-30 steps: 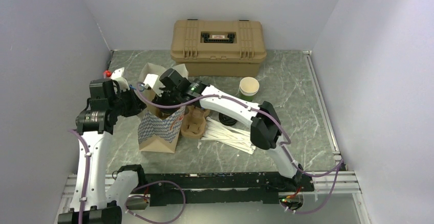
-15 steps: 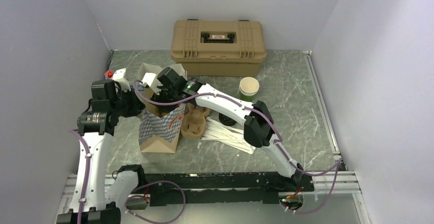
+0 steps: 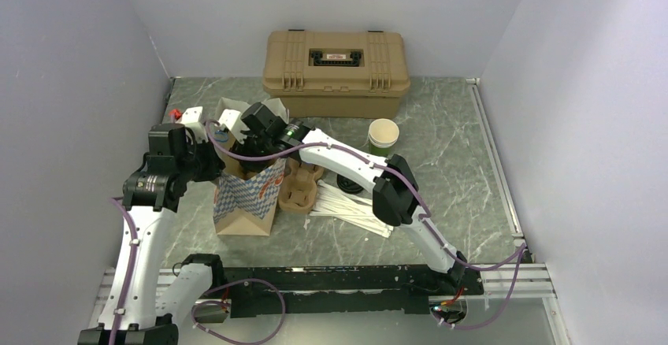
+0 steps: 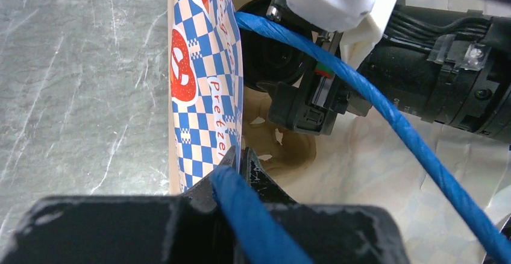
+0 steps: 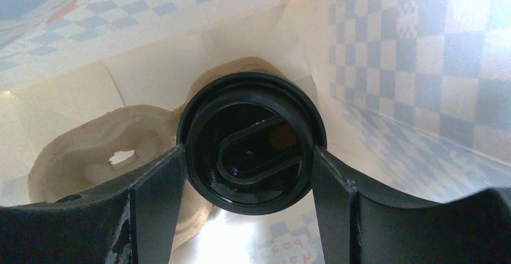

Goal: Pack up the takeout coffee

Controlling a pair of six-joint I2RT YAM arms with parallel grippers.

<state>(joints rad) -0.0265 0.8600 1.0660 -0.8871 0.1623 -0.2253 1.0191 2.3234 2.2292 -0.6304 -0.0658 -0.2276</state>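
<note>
**Inside the bag, cup held just above its seat**

Near the left edge of the counter (image 3: 441,164) a blue-and-white checked paper bag (image 3: 246,199) stands upright with its mouth open. The left gripper (image 4: 241,158) has its fingers pinched on the bag's rim, with the paper wall between them, and holds that side back. The right gripper (image 5: 247,155) reaches down through the opening. Its fingers are clamped on the takeout coffee (image 5: 250,140), one on each side of the black lid. The cup is upright and deep inside the bag, over a tan pulp carrier (image 5: 90,149) on the bag floor. The lid hides the cup's base, so whether it already rests in a carrier well cannot be told.

The step in hand appears to be lowering the cup into place. Next, the right arm likely has to settle the cup until it bears its own weight, spread its fingers a little, and rise straight up without brushing the lid or the paper. The left fingers should keep the mouth wide meanwhile.
</note>
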